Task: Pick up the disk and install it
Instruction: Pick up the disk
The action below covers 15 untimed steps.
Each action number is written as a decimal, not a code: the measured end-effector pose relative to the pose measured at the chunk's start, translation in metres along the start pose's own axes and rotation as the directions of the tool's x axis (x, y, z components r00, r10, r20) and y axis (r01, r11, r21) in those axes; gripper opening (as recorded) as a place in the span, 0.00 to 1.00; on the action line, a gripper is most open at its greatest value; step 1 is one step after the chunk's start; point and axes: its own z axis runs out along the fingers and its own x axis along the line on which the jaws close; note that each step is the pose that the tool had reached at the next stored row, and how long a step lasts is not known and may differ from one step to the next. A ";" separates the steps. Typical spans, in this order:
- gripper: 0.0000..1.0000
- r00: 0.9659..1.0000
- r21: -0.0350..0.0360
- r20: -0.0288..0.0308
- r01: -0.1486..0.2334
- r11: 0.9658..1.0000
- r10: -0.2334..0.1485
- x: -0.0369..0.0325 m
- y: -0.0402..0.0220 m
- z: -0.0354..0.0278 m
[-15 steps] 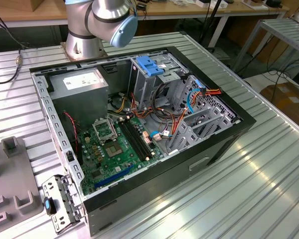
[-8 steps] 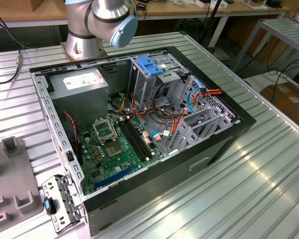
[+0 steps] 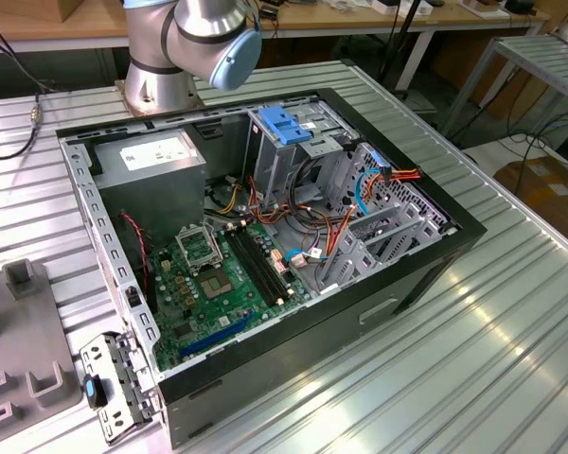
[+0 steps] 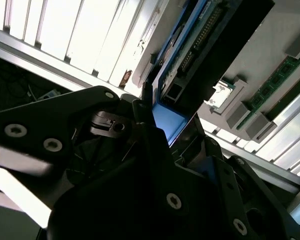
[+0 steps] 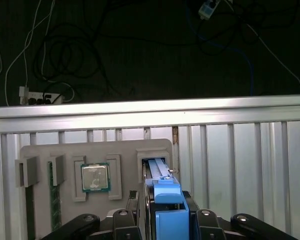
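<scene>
Blue-railed grey disk (image 5: pixel 166 200) edge-on; betw fingers (image 5: pixel 140 220), gripped or not unclear

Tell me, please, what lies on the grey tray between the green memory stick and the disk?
A square processor chip sits in its recess of the grey tray between the memory stick and the disk, as the first wrist view shows.

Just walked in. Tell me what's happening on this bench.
A single robot arm is working on getting a disk into the open computer case, which lies on the ribbed metal table. At this moment the claw is at the grey parts tray, down on the blue-railed disk. The disk stands on edge at its slot, beside a processor chip. Whether the claw has gripped the disk I cannot tell. The disk is not in the case yet.
</scene>
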 end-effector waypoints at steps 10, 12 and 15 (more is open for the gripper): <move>0.45 1.000 0.000 0.000 -0.008 1.000 0.008 -0.0001 -0.0009 0.0003; 0.45 1.000 0.000 0.000 -0.009 1.000 0.009 -0.0002 -0.0009 0.0001; 0.45 1.000 0.000 0.000 -0.009 1.000 0.009 -0.0002 -0.0009 -0.0014</move>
